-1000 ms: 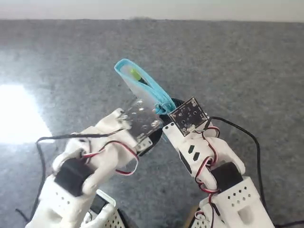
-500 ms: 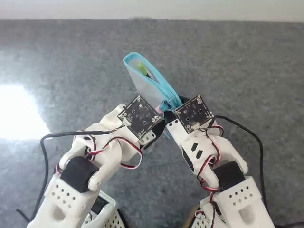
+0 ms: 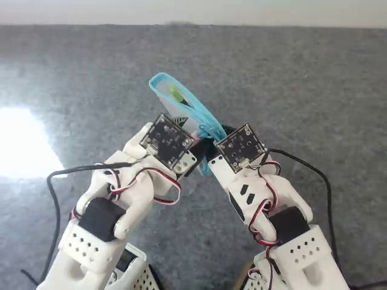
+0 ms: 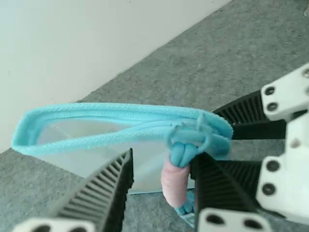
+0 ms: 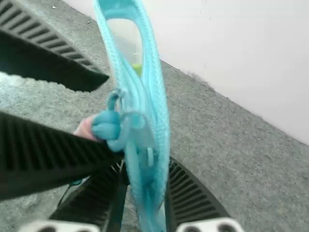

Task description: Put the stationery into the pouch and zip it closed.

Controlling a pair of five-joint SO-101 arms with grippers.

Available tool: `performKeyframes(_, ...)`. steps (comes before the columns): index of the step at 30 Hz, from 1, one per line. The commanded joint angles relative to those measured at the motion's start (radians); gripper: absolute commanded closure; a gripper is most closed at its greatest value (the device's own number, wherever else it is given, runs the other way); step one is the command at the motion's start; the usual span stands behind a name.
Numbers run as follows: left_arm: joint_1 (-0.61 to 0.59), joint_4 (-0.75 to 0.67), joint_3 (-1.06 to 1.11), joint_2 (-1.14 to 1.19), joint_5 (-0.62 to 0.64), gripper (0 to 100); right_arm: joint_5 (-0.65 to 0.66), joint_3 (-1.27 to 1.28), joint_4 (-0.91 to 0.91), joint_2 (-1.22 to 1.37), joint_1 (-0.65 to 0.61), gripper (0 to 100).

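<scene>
A clear pouch (image 3: 179, 104) with a light blue zip edge is held up off the grey table, tilted, its far end gaping open. A green item (image 3: 175, 92) shows inside it. My right gripper (image 5: 145, 174) is shut on the pouch's near end (image 5: 149, 87). My left gripper (image 4: 161, 163) stands open around the same end, with the knotted blue zipper pull (image 4: 186, 147) and a pink item (image 4: 175, 183) between its fingers, close to one finger (image 4: 217, 188). From above, both grippers meet under the pouch, left gripper (image 3: 195, 160) beside right gripper (image 3: 211, 151).
Grey carpet-like table (image 3: 314, 90) lies all around, with a bright glare patch (image 3: 21, 145) at the left. A white perforated base (image 3: 130, 272) and black cables (image 3: 302, 163) sit near the front edge. A pale wall (image 4: 72, 43) runs along the back.
My left arm has swung in and up to the pouch, its wrist turning so the fingers now straddle the zipper pull. The pouch swayed slightly in the right gripper's hold.
</scene>
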Motion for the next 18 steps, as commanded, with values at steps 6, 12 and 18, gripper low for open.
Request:
performKeyframes(6, 0.063, -0.04, 0.05, -0.006, 0.008, 88, 0.009, 0.046, 0.007, 0.033, 0.012, 99.1)
performKeyframes(12, 0.054, -0.034, 0.045, -0.009, -0.008, 99, 0.009, 0.048, 0.008, 0.033, 0.012, 99.1)
performKeyframes(18, 0.054, 0.046, -0.067, -0.009, -0.048, 99, 0.011, 0.048, 0.008, 0.033, 0.012, 99.1)
